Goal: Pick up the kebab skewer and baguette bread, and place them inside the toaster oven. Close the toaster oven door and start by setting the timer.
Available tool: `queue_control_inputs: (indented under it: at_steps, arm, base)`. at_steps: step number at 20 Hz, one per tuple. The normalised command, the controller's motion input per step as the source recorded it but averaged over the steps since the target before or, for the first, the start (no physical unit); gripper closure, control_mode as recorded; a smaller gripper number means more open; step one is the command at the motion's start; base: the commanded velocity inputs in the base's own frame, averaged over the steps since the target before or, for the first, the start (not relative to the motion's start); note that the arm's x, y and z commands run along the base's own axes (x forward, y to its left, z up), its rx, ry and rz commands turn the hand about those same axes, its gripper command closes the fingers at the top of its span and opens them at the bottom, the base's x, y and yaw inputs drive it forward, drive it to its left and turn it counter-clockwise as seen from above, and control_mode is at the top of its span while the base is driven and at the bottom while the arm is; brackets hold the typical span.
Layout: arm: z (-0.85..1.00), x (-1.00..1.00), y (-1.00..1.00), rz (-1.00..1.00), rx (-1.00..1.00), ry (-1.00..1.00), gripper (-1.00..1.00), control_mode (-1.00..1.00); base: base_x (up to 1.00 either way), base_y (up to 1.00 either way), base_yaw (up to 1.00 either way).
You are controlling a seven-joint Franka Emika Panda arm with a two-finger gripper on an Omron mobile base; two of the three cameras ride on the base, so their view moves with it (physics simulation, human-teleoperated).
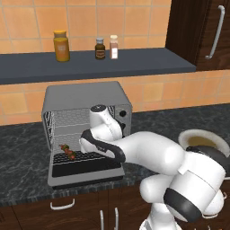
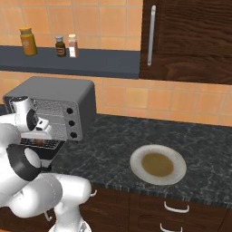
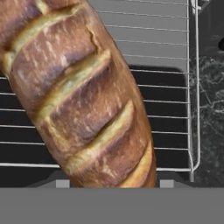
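The baguette bread (image 3: 78,96), golden brown with slashed crust, looms close in the hand view, hanging over the wire rack (image 3: 170,109) of the toaster oven (image 1: 85,96). My gripper (image 2: 40,136) reaches into the oven's mouth and is shut on the loaf; its fingertips show on either side of the bread. The kebab skewer (image 1: 68,152), with red and dark chunks, lies on the rack at the left, beside my hand. The toaster oven door (image 1: 85,174) is folded down flat toward me. Three black knobs (image 2: 70,122) run down the oven's right side.
A round plate (image 2: 157,165) with a brown centre sits on the dark counter to the right of the oven. Above, a shelf holds a yellow jar (image 1: 61,46) and two small bottles (image 1: 107,48). A dark cabinet (image 2: 186,36) hangs at the upper right.
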Motion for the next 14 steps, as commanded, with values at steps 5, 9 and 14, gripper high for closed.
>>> queue_control_inputs:
  at_steps: [5, 9, 14]
  arm:
    - [-0.29, 0.17, 0.06, 0.0, 0.0, 0.0, 1.0, -1.0]
    - [-0.17, 0.08, 0.0, 0.0, 0.0, 0.0, 1.0, -1.0]
    - [-0.07, 0.0, 0.0, 0.0, 0.0, 0.0, 1.0, -1.0]
  base:
    - [0.0, 0.0, 0.0]
    - [0.0, 0.0, 0.0]
    - [0.0, 0.0, 0.0]
